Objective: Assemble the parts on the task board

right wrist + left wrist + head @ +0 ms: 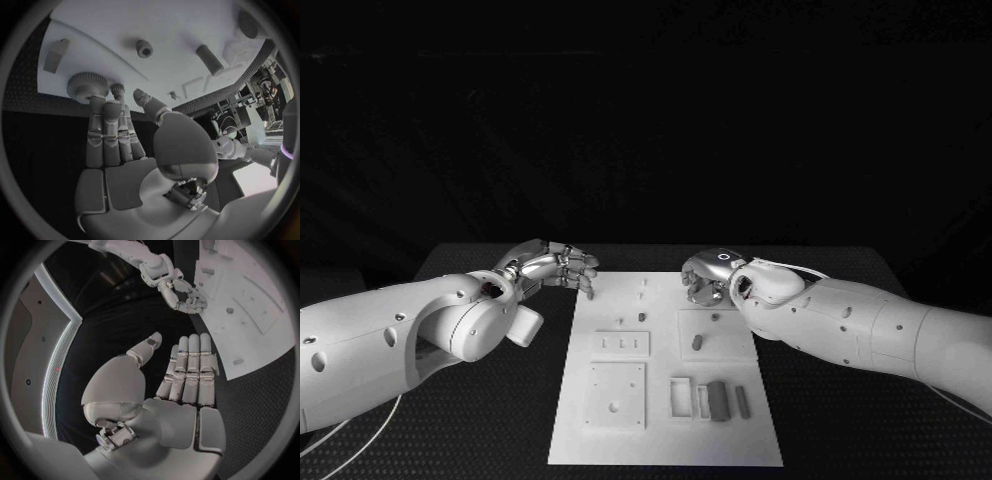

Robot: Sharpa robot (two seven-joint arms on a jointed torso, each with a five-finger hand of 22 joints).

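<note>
hands come first: the left hand [554, 266] sits over the black table [488, 420], just beside the far left corner of the white task board [661, 440]. in the left wrist view its fingers [189, 371] lie straight and side by side, the thumb stands off to one side, and nothing is in its palm. it looks partly open and holds nothing. i cannot tell if its fingertips touch the edge of the board.

the right hand [713, 274] is at the far right part of the board. in the right wrist view its fingers [105, 131] reach out flat toward a round toothed gear [87, 86], and the fingertips meet the gear's side. the thumb is apart from the fingers and nothing is pinched. so this hand is open too, just touching the gear.

small grey parts lie on the board. a short peg [697, 342] lies in the middle right. a dark bar [718, 400] and a paler bar [743, 401] lie side by side near the right front. a square plate [615, 395] with holes sits at the left front, and a smaller plate [622, 345] with slots lies just behind it.
</note>
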